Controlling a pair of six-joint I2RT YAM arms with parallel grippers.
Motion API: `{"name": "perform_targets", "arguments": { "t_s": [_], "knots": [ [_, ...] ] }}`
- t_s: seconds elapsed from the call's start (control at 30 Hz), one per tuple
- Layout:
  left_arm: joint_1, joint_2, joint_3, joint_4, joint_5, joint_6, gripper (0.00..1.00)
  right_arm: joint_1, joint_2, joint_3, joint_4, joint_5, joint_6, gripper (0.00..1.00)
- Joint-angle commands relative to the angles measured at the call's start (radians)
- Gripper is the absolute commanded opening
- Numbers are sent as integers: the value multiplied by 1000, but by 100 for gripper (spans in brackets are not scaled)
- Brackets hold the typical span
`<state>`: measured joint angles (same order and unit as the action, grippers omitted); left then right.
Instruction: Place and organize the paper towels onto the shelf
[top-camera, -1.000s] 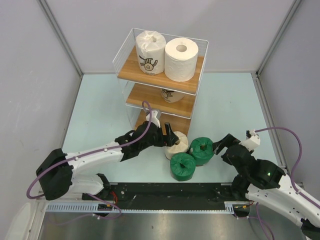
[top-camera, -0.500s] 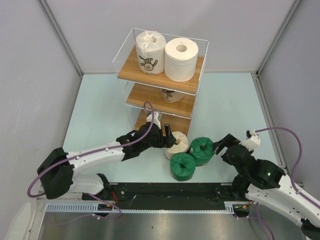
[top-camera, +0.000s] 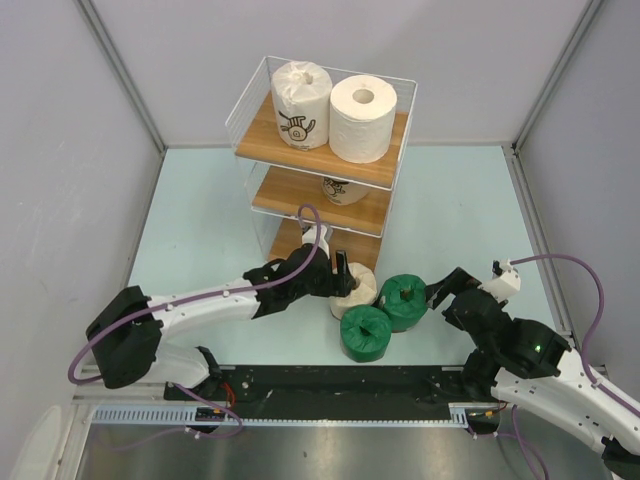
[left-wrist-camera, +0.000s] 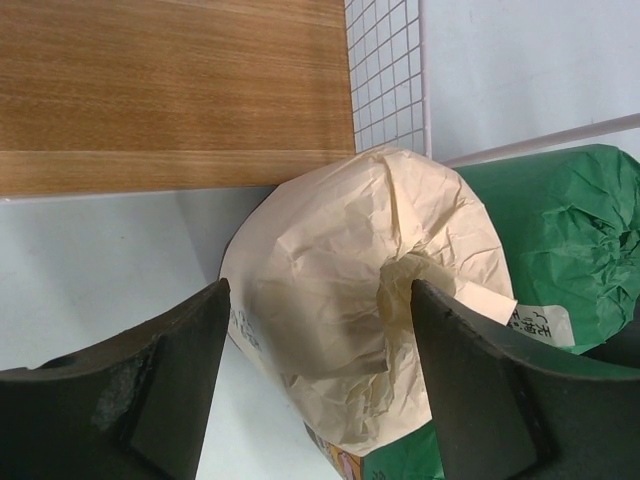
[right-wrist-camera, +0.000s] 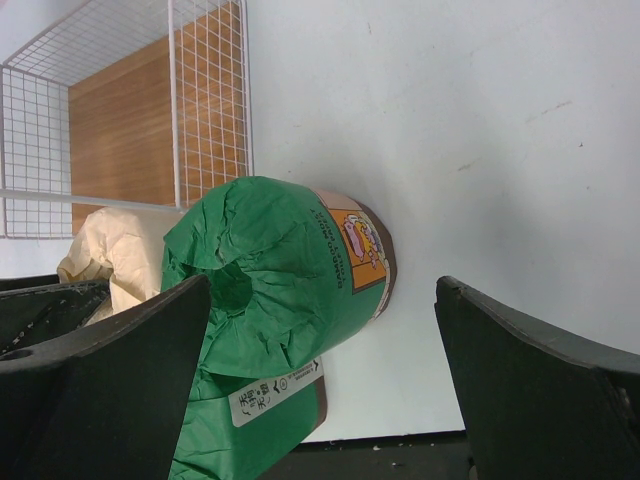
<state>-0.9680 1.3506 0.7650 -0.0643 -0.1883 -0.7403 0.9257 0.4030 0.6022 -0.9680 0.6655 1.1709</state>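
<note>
The shelf (top-camera: 385, 172) stands at the back, a white wire rack with three wooden boards. Its top board holds a white-wrapped logo roll (top-camera: 300, 105) and a plain white roll (top-camera: 362, 118). A beige roll (top-camera: 345, 190) sits on the middle board. On the table in front stand a beige roll (top-camera: 360, 292) and two green rolls (top-camera: 405, 300) (top-camera: 366, 332). My left gripper (top-camera: 341, 280) is open, its jaws on either side of the beige roll's wall. My right gripper (top-camera: 440, 292) is open just right of a green roll (right-wrist-camera: 290, 270).
The bottom shelf board (left-wrist-camera: 170, 90) and wire mesh side (left-wrist-camera: 385, 70) lie right behind the beige roll. The three table rolls touch one another. Grey walls enclose the pale table (top-camera: 200, 230); the black arm rail (top-camera: 340, 385) runs along its near edge.
My left gripper has moved down toward the beige roll, whose wall its jaws now straddle. The right arm and the rolls have not moved.
</note>
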Motion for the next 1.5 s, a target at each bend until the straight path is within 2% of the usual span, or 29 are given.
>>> {"name": "perform_targets", "arguments": {
  "t_s": [0.0,0.27,0.47,0.8,0.87,1.1,1.47],
  "knots": [
    [-6,8,51,11,-17,9,77,1,3,-5,-3,28,24,100],
    [-8,30,86,-49,-28,27,72,1,5,-5,-3,26,24,100],
    [-9,62,96,-74,-30,36,72,1,7,-5,-5,26,27,100],
    [-14,102,96,-57,-16,32,71,2,2,-5,-5,23,29,100],
    [-15,99,92,-54,-16,32,68,1,3,-5,-5,25,29,100],
    [-15,35,69,-48,-13,25,64,2,3,-4,-5,23,30,100],
    [-15,-215,19,-86,-42,5,63,1,14,-5,-6,26,32,100]
  ]
}}
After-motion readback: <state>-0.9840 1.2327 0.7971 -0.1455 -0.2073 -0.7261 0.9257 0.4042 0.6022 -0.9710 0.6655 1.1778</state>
